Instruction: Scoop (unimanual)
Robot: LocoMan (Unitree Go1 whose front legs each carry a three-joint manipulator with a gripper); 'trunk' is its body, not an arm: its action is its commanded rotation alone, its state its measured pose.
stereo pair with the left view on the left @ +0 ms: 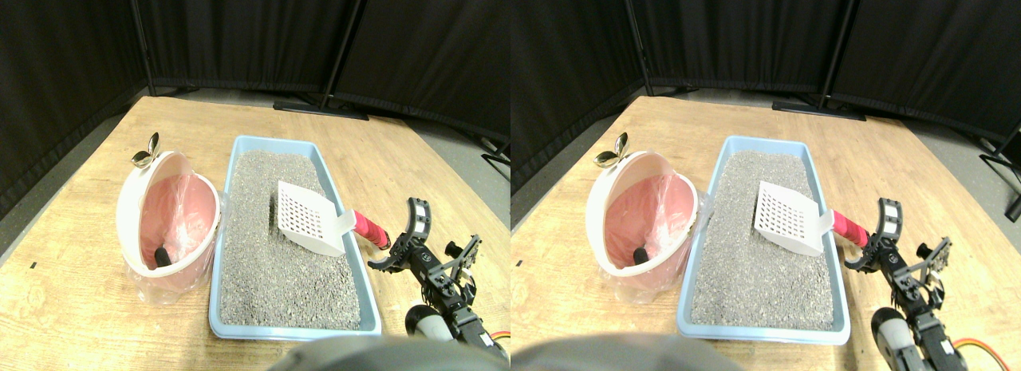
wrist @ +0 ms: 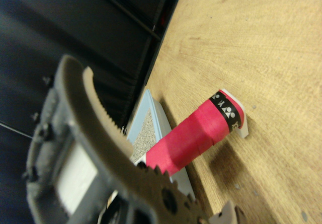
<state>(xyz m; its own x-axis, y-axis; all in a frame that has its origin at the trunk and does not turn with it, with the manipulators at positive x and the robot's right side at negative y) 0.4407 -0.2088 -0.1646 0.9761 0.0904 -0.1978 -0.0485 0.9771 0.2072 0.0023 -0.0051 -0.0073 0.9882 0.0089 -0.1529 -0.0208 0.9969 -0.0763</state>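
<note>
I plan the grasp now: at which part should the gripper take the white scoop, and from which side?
Probably the red wrapped handle: it sticks out over the litter tray's right rim, clear of the litter. Come from the right, where the right gripper waits, jaws open.

A: What can't you make out around the scoop [stereo pair with the left view on the left: 311, 219]?
B: In the wrist view its slotted head is hidden behind the jaw frame; only the red wrapped handle [wrist: 193, 136] shows.
A: And the litter tray [stereo pair with the left view on the left: 363, 283]?
B: Its near edge, below the scoop, shows just above the blurred grey shape.
</note>
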